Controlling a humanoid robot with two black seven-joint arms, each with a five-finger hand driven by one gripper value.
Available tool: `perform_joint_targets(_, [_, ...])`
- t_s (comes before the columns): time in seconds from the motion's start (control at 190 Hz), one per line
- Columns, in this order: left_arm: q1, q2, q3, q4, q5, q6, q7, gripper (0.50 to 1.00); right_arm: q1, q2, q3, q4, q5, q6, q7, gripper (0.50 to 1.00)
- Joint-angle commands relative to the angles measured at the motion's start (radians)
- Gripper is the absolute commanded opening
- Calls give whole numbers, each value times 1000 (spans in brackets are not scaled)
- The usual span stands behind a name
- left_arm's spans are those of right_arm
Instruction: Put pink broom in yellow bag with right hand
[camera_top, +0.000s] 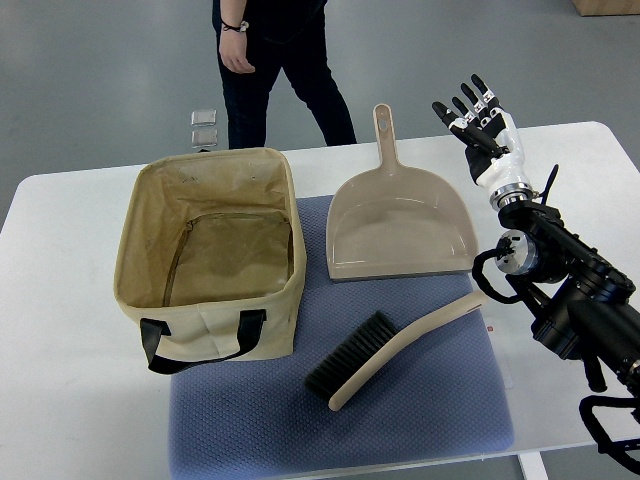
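The right robot hand (480, 125) hovered with fingers spread, grasping nothing — the broom (390, 355) lay well below-left of it, the bag (215, 250) farther left.

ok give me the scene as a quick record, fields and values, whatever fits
right hand: raised, fingers spread, holding nothing, beyond the dustpan's right side
left hand: not in view
broom: lying on the blue mat, bristles toward the bag, untouched
bag: open, upright, nothing visible inside, on the mat's left
dustpan: flat on the mat, handle pointing away
person: standing beyond the table
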Motion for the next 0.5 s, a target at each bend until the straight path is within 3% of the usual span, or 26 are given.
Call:
perform_joint_targets(0.0, [1,0,0,1,1,2,0,1000,-1,-1,1,0,0,1,0,930])
perform_joint_targets(0.493, [-13,0,-1,-11,1,3,-11,1000,2,-4,-1,0,0,0,0,930])
